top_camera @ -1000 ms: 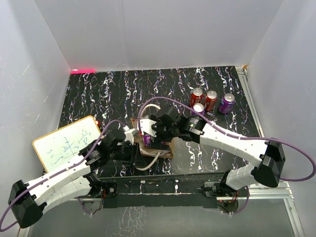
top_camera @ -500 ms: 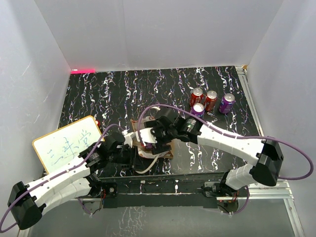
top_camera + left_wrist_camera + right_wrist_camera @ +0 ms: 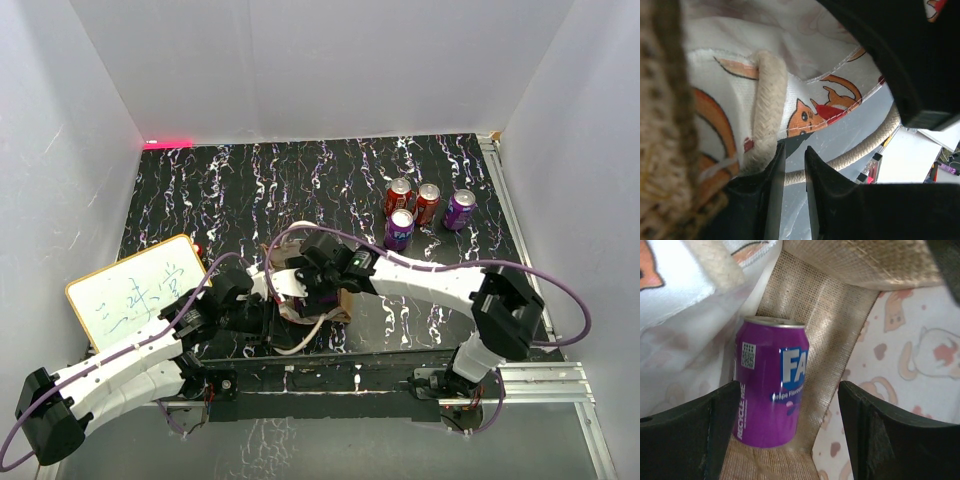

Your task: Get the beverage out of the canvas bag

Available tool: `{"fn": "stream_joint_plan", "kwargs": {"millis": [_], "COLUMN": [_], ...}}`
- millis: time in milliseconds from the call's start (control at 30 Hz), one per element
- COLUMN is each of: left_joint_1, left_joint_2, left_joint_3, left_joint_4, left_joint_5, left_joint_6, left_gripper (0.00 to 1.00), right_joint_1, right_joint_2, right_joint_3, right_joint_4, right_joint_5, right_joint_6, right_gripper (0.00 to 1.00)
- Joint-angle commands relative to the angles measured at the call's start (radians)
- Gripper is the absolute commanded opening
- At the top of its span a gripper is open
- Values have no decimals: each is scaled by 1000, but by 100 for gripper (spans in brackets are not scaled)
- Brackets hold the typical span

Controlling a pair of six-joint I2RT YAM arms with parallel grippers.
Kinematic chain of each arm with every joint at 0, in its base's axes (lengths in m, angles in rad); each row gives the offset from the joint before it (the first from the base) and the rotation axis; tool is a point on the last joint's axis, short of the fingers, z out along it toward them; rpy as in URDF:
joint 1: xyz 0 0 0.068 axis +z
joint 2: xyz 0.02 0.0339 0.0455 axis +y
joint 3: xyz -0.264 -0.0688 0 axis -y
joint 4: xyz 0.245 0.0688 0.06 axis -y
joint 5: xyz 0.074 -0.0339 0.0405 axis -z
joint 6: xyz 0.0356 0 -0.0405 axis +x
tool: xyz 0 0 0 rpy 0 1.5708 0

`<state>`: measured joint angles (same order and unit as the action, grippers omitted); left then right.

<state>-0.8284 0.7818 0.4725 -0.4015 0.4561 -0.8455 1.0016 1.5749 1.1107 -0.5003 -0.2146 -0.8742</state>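
Can (image 3: pixel 771 390) inside canvas bag (image 3: pixel 840 305), right hand (image 3: pixel 789 405) spread, clear either side

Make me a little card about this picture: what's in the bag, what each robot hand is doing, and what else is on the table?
Bag: small tan canvas bag with white rope handles and a cartoon-print lining
Inside: one purple drink can
Right gripper: open, inside the bag, one finger on each side of the can
Left gripper: at the bag's edge, jaws nearly together, grip unclear
Table: two red cans, two purple cans, white board with orange rim
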Motion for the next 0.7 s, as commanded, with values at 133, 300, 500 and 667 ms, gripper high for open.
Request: {"fn": "stream_joint_plan", "kwargs": {"millis": [133,300,500,667], "left_joint_1": [0,0,0,0], "left_joint_2": [-33,-34,-52,-56], "left_joint_3": [8,13,21,28], "left_joint_4": [-57,-65,-81,-83], "left_joint_5": [-7,-15,-30,-34], "left_joint_6": [2,2,-3,-6], "left_gripper": [21,20,20,20], "right_joint_1": [-15,-25,-54,-55], "right_joint_2": [96,138,194,222], "right_joint_3": [14,-11,-13,-33], "right_joint_4": [44,131,161,187], "right_joint_5": [-86,-34,-15,59], "right_joint_6": [20,41,56,72], "right_gripper": [84,84,74,72]}}
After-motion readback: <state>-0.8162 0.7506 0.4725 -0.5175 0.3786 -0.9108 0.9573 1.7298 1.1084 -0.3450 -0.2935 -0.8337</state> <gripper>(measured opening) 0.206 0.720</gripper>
